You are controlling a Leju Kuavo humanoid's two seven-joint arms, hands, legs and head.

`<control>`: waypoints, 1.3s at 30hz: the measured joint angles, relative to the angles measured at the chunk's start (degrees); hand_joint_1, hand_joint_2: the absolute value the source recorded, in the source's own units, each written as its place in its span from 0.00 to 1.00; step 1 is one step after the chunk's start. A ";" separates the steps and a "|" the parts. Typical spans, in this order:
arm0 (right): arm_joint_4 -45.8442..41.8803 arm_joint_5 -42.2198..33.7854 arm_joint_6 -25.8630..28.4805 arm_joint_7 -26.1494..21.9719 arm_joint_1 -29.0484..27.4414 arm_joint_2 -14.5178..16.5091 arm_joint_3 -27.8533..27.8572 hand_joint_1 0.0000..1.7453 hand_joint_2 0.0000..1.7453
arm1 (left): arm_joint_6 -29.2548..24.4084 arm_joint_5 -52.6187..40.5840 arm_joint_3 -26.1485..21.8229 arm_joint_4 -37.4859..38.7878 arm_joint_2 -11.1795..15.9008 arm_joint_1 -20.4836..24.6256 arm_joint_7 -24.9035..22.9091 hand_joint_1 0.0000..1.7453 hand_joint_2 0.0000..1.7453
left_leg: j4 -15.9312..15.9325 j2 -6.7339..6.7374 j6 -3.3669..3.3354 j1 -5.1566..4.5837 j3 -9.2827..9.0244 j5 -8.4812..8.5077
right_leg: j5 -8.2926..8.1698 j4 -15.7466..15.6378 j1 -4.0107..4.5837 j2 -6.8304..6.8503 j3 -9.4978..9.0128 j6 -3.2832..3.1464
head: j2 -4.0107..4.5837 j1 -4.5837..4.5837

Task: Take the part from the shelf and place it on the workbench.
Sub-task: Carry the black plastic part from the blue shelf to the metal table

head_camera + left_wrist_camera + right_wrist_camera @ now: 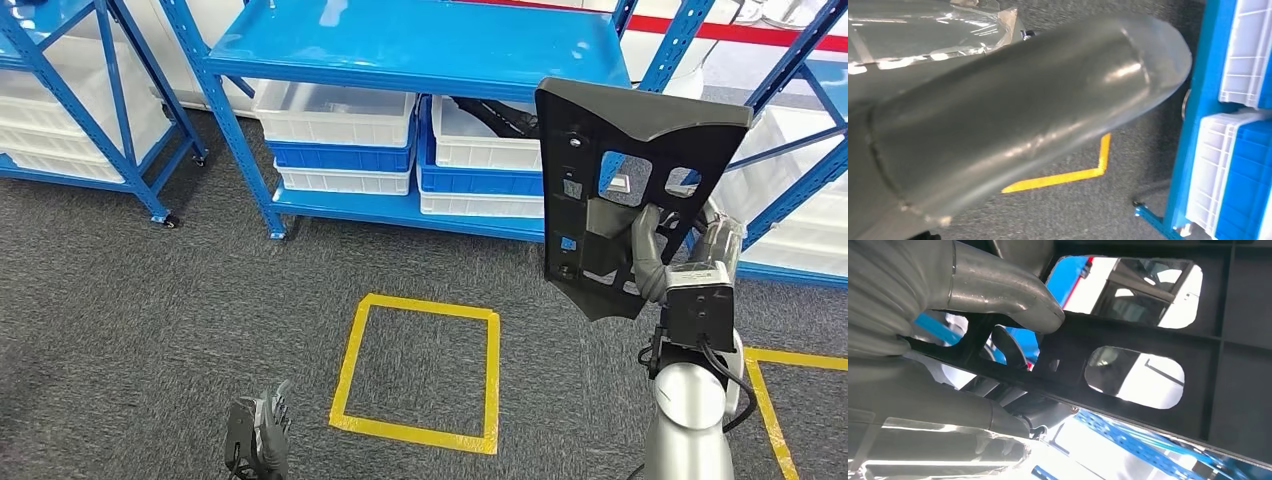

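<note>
Part (610,150): black moulded plastic panel, flat, with several rounded cut-outs. It is held upright in the air by the right robot hand (665,255), in front of the blue shelf (420,50) and above the grey carpeted floor (150,320). In the right wrist view the part (1148,347) is seen close up, with the thick grey thumb (1013,300) pressed on 1 face of a bar between cut-outs and darker fingers (1008,347) passed behind it, so the panel is pinched.

Right robot hand: closed around the lower part of the panel, carried on a silver arm (690,410) raised from below.

Left robot hand (258,432): seen low in the head view, hanging near the floor, nothing held, fingers loosely apart. In the left wrist view a large grey thumb (1023,115) is seen.

Shelf: blue steel frame, top board bare where visible. On the lower level, white crates (335,112) and blue crates (345,158) are stacked side by side.

Floor markings: 1 square outlined in yellow tape (420,370) lies on the carpet between the 2 arms; part of another yellow outline (790,360) is seen at the right edge.
</note>
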State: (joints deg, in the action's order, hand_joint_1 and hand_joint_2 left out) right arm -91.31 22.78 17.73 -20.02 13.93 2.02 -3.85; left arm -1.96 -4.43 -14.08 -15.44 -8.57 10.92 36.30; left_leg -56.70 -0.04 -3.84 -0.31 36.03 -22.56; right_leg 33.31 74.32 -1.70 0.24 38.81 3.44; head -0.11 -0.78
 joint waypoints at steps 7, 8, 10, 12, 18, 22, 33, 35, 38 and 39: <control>0.90 -1.01 -0.05 -0.51 0.62 0.17 0.01 1.00 1.00 | -0.41 -0.01 -0.45 0.05 0.05 -0.49 0.51 0.00 0.00 | 0.34 -0.15 1.41 -0.57 3.28 4.60 | -2.84 -18.50 1.17 -0.09 -12.20 -1.55 | 0.00 -0.28; 0.97 -1.08 -0.02 -0.51 0.65 0.19 0.02 1.00 1.00 | -0.47 -0.01 -0.48 0.06 0.09 -0.64 0.52 0.00 0.00 | 0.40 -0.20 1.79 -0.44 3.52 4.69 | -3.44 -18.53 1.04 -0.06 -11.61 -1.97 | 0.00 -0.17; 1.09 -1.17 -0.01 -0.51 0.67 0.31 0.04 1.00 1.00 | -0.54 -0.01 -0.51 0.09 0.17 -1.00 0.52 0.00 0.00 | -1.65 -0.23 2.59 -0.19 4.62 1.28 | -4.91 -18.69 0.68 0.06 -10.57 -3.11 | 0.00 -0.27; 1.23 -1.19 -0.01 -0.51 0.67 0.43 0.05 1.00 1.00 | -0.52 -0.02 -0.58 0.10 0.28 -1.16 0.54 0.00 0.00 | -7.83 -0.19 3.36 0.28 6.19 -5.41 | -6.55 -18.63 0.55 0.12 -9.00 -3.66 | 0.00 -0.50; 1.53 -1.25 0.16 -0.51 0.05 0.37 0.22 1.00 1.00 | -0.20 -0.62 -0.69 0.11 0.39 -1.01 0.52 0.00 0.00 | -11.57 -0.20 4.22 1.33 -0.51 -4.57 | -10.72 -17.34 0.44 0.08 -2.76 -2.62 | 0.00 -0.60; 1.36 -1.28 0.32 -0.53 -0.05 0.30 0.51 1.00 1.00 | -0.14 -1.07 -0.69 0.05 0.35 -0.59 0.39 0.00 0.00 | -0.20 -0.53 2.79 0.65 -8.20 -7.36 | -13.06 -17.47 0.52 0.21 -1.74 -1.02 | 0.00 -0.33; 1.54 -2.37 0.34 -0.82 -0.82 -0.91 1.51 1.00 1.00 | 0.24 -1.21 -0.70 0.16 0.13 -0.73 0.17 0.00 0.00 | 0.03 0.44 0.72 0.44 2.08 2.14 | -4.60 -4.53 0.33 -0.10 -3.73 0.62 | 0.00 0.24; 1.53 -2.82 0.35 -1.14 -0.70 -1.02 1.53 1.00 1.00 | 0.30 -1.23 -0.69 0.15 0.12 -0.67 0.15 0.00 0.00 | -0.12 0.42 1.33 0.24 3.31 3.61 | -3.51 -13.59 0.55 -0.14 -10.30 -0.02 | 0.00 0.17; 1.55 -3.41 0.40 -1.43 -0.81 -1.30 1.66 1.00 1.00 | 0.34 -1.22 -0.69 0.19 0.16 -0.71 0.11 0.00 0.00 | 0.48 0.46 2.48 0.34 3.87 5.72 | -2.54 -18.24 0.83 -0.22 -12.18 -1.82 | 0.00 -0.09; 1.56 -3.52 0.45 -1.45 -0.89 -1.41 1.70 1.00 1.00 | 0.34 -1.20 -0.69 0.22 0.22 -0.80 0.12 0.00 0.00 | 0.42 0.39 2.91 0.52 4.11 5.38 | -3.16 -18.25 0.78 -0.14 -11.72 -2.36 | 0.00 -0.06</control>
State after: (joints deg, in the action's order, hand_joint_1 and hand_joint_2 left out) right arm -89.74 19.26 18.19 -21.46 13.04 0.60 -2.15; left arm -1.62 -5.63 -14.78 -15.22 -8.34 10.12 36.42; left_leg -56.28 0.36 -0.93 0.20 40.15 -17.18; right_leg 30.16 56.06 -0.92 0.10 27.09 1.07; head -0.11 -0.84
